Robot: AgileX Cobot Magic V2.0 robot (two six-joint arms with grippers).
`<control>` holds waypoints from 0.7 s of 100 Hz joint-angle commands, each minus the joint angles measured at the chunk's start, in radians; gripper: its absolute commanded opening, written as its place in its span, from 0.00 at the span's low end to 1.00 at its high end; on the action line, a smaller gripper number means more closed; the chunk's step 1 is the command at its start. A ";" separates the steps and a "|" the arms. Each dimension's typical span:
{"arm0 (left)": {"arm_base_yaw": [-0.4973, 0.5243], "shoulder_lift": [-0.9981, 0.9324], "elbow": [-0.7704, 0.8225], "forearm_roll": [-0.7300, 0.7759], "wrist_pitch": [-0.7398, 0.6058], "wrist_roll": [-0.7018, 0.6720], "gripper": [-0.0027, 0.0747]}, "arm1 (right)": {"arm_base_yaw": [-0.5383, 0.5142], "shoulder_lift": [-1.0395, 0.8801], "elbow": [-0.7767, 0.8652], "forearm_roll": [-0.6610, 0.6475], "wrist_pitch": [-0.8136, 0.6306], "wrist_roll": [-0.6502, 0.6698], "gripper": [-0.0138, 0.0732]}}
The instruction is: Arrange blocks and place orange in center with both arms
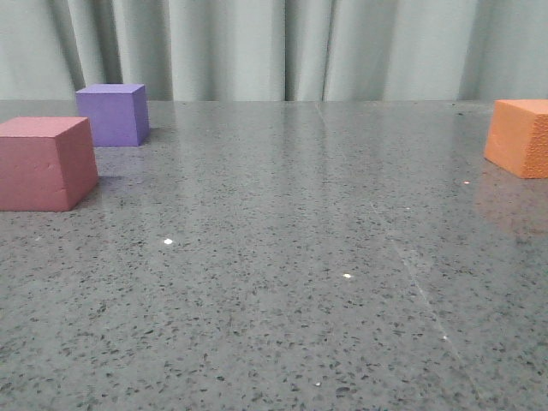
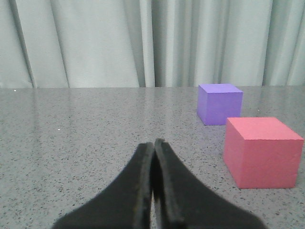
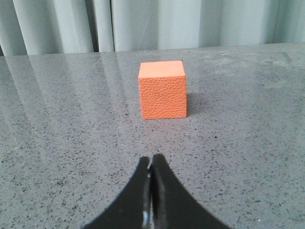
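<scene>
The pink-red block (image 1: 43,163) rests at the table's left edge in the front view, with the purple block (image 1: 112,114) just behind it. Far to the right sits the orange block (image 1: 521,135), partly cut off by the frame. Neither gripper shows in the front view. In the left wrist view my left gripper (image 2: 153,143) is shut on nothing, and the pink-red block (image 2: 261,151) and purple block (image 2: 219,103) lie ahead of it to one side. My right gripper (image 3: 151,158) is shut and empty, with the orange block (image 3: 162,95) straight ahead, a short gap away.
The blocks rest on a grey speckled stone tabletop (image 1: 282,257). Pale pleated curtains (image 1: 282,47) hang behind its far edge. A broad stretch of tabletop separates the left pair of blocks from the orange one.
</scene>
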 commanded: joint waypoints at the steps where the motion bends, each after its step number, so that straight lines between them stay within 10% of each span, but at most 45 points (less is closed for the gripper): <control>1: 0.002 -0.033 0.055 -0.008 -0.076 -0.002 0.01 | -0.004 -0.024 -0.014 0.001 -0.085 -0.007 0.08; 70: 0.002 -0.033 0.055 -0.008 -0.076 -0.002 0.01 | -0.004 -0.024 -0.014 0.001 -0.116 -0.007 0.08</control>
